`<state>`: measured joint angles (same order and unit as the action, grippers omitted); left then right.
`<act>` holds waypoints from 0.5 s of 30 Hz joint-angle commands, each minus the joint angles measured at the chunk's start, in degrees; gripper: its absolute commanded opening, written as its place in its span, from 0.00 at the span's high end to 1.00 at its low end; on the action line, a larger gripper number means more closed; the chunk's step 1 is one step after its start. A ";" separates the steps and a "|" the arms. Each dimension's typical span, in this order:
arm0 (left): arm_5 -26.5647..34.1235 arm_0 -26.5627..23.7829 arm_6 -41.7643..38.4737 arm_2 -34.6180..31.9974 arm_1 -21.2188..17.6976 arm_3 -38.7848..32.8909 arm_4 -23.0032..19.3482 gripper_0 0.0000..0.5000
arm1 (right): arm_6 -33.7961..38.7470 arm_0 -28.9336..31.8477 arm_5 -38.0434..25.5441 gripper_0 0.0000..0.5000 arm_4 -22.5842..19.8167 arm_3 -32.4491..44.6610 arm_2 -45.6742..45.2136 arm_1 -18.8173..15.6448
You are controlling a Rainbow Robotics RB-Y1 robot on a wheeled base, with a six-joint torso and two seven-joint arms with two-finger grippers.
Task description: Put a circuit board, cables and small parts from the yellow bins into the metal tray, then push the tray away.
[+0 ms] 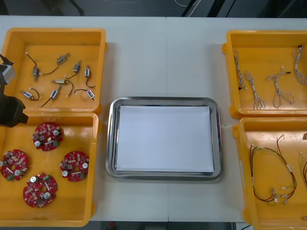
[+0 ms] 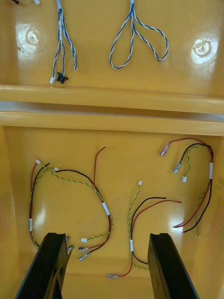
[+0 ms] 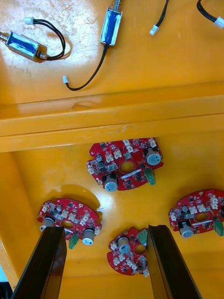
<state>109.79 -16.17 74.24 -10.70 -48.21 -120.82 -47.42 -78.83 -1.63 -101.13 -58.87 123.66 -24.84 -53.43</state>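
Above the circuit boards (image 3: 125,164) the left gripper (image 3: 105,229) hangs open and empty, the right gripper (image 2: 107,236) likewise above cables (image 2: 105,208).

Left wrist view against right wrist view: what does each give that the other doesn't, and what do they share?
Left wrist: the left pincer, open, over four round red circuit boards; small metal parts on black leads lie past the rims. Right wrist: the right pincer, open, over red and yellow cables; twisted blue and white cables lie past the rims. Shared: yellow bins, two meeting rim to rim, and nothing gripped.
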 commanded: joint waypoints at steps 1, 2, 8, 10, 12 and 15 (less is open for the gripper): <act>0.21 0.79 -1.38 -1.52 -2.41 -1.70 0.04 0.00 | 1.05 0.49 -0.03 0.00 -0.46 0.61 0.76 -2.47; 0.21 0.79 -1.38 -1.52 -2.41 -1.70 0.04 0.00 | 1.05 0.49 -0.03 0.00 -0.46 0.61 0.76 -2.47; 0.21 0.79 -1.38 -1.52 -2.41 -1.70 0.04 0.00 | 1.05 0.49 -0.03 0.00 -0.46 0.61 0.76 -2.47; 0.21 0.79 -1.38 -1.52 -2.41 -1.70 0.04 0.00 | 1.05 0.49 -0.03 0.00 -0.46 0.61 0.76 -2.47; 0.21 0.79 -1.38 -1.52 -2.41 -1.70 0.04 0.00 | 1.05 0.49 -0.03 0.00 -0.46 0.61 0.76 -2.47; 0.21 0.79 -1.38 -1.52 -2.41 -1.70 0.04 0.00 | 1.05 0.49 -0.03 0.00 -0.46 0.61 0.76 -2.47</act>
<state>109.79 -16.17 74.24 -10.70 -48.21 -120.82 -47.42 -78.83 -1.63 -101.13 -58.87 123.66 -24.84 -53.43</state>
